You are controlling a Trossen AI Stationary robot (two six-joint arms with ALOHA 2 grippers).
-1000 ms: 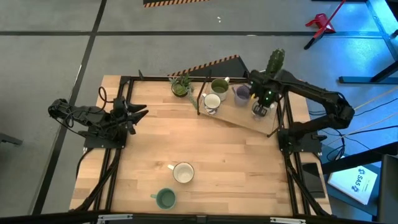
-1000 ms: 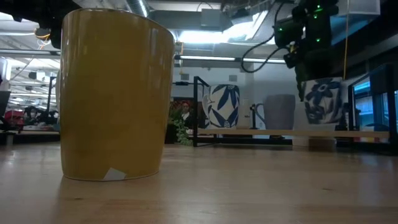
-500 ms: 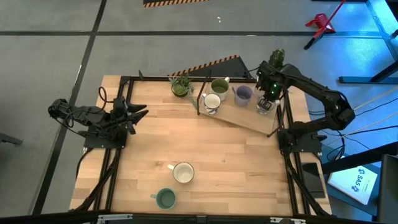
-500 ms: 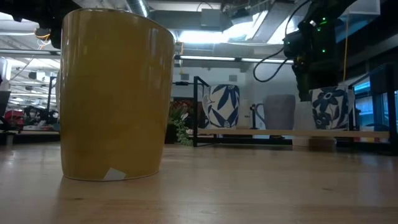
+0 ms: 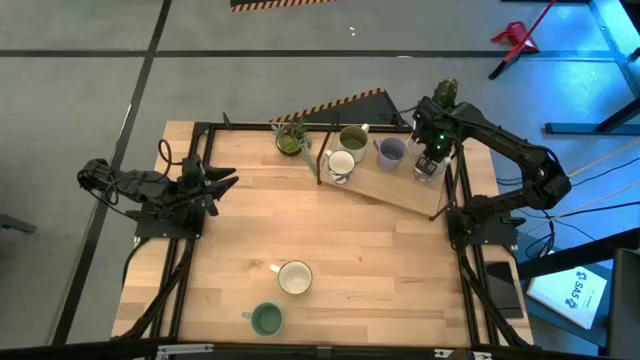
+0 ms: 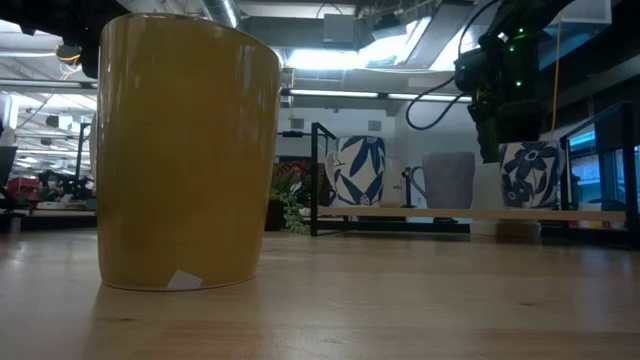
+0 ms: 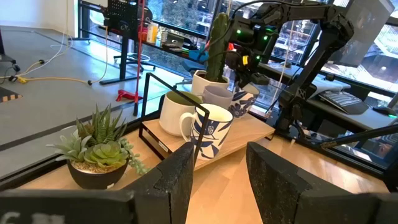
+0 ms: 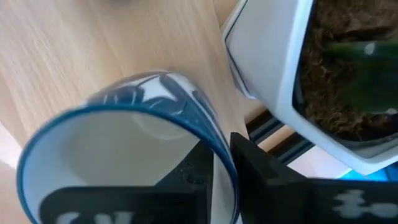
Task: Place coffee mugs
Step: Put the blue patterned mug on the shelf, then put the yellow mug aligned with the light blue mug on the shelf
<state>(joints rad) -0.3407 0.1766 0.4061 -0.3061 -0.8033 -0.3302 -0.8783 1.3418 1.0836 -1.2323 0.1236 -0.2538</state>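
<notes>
My right gripper (image 5: 431, 152) is opening on a white mug with a blue leaf pattern (image 6: 530, 175) at the right end of the raised wooden shelf (image 5: 400, 190), beside the cactus pot (image 8: 311, 74). An olive green mug (image 5: 352, 138), a lavender mug (image 5: 389, 151) and a second white mug with a leaf pattern (image 5: 341, 165) stand on the same shelf. The cream-yellow mug (image 5: 295, 278) and the teal mug (image 5: 265, 320) stand upright on the table near its near edge. My left gripper (image 7: 217, 168) waits open at the table's left side. My right gripper is letting go of the white leaf-pattern mug's rim wall (image 8: 217, 155), with one finger (image 8: 193, 180) inside the mug and the other finger (image 8: 264, 174) outside. It comes from above, pointing down. The mug is upright and its base meets the shelf (image 6: 530, 207).
A small succulent plant (image 5: 291, 138) stands at the shelf's left end and the white angular cactus pot (image 5: 443, 100) at its right end, close to the mug at my right gripper. A black frame (image 5: 200, 130) runs along the table's edges. Bare wood lies in the table's middle (image 5: 330, 230).
My right gripper has carried the white leaf-pattern mug a short way toward the far right, toward the cactus pot, and lowered it onto the shelf. It has begun to open over the last half second.
</notes>
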